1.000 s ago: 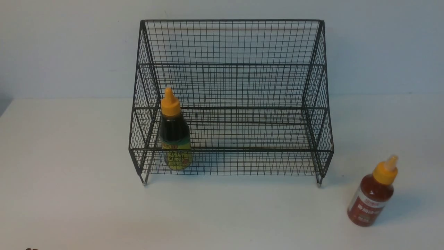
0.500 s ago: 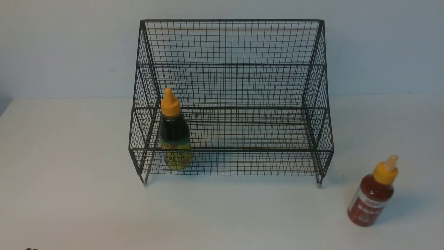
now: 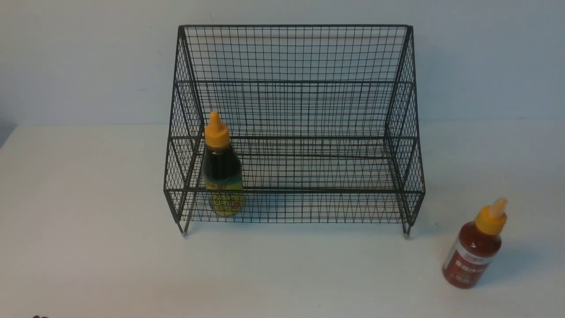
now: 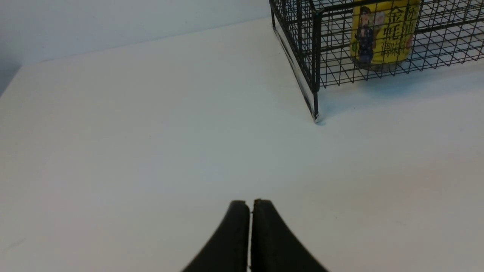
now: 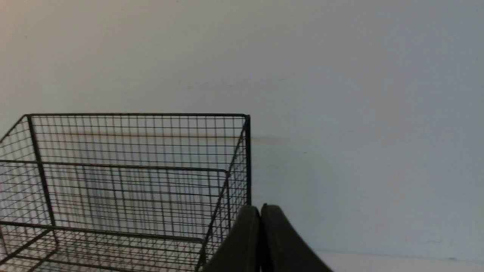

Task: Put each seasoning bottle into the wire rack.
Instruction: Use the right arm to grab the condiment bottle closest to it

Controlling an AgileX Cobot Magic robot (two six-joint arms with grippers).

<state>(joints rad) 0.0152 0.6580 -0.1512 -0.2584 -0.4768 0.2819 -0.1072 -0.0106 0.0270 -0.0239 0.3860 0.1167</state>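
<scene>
The black wire rack (image 3: 293, 53) stands at the back middle of the white table. A dark-sauce seasoning bottle (image 3: 221, 170) with an orange cap and yellow-green label stands upright in the rack's lower front tier, at its left end; its label (image 4: 383, 32) shows behind the mesh in the left wrist view. A red-sauce seasoning bottle (image 3: 476, 247) stands on the table right of the rack, outside it. My left gripper (image 4: 251, 202) is shut and empty over bare table, well short of the rack's left front foot (image 4: 315, 118). My right gripper (image 5: 260, 207) is shut and empty, well in front of the rack.
The white tabletop (image 3: 88, 221) spreads wide left of and in front of the rack. A pale wall (image 3: 485, 57) rises right behind the rack. Neither arm shows in the front view, bar a dark speck at its bottom left corner.
</scene>
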